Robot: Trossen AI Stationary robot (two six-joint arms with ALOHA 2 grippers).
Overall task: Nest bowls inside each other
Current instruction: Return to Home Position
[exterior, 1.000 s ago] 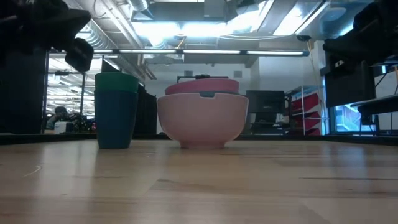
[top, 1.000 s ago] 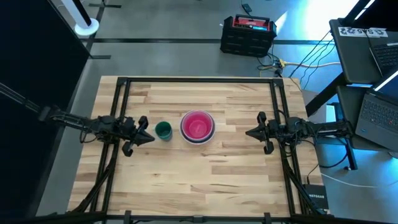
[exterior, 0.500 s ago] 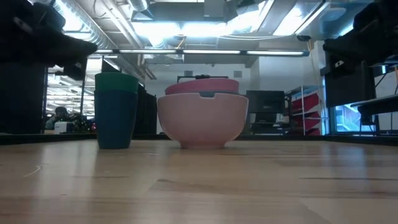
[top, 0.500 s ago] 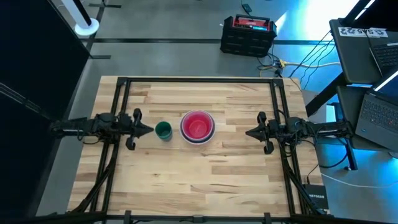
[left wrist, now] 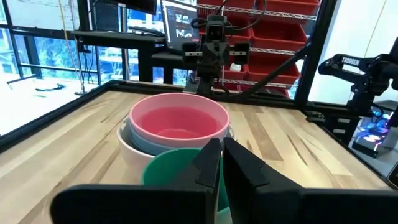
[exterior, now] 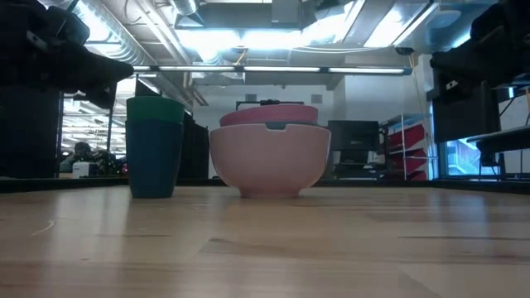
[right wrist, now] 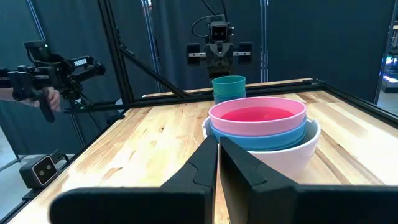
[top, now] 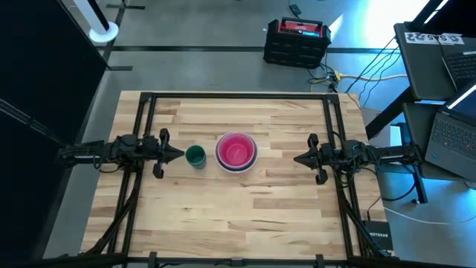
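I read "TROSSEN" on a dark arm (left wrist: 349,62), upper right in the left wrist view. Both the left gripper (top: 177,155) and right gripper (top: 299,158) hover level with fingers narrow and empty. They flank the pink-topped nested round plastic bowls (top: 236,151) at the centre of the pale wooden table (top: 245,216). A small green cup (top: 195,155) stands just left.

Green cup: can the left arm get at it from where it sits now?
Probably yes. The left pincer points straight at the green cup with nothing between them; the nested bowls stand beyond it.
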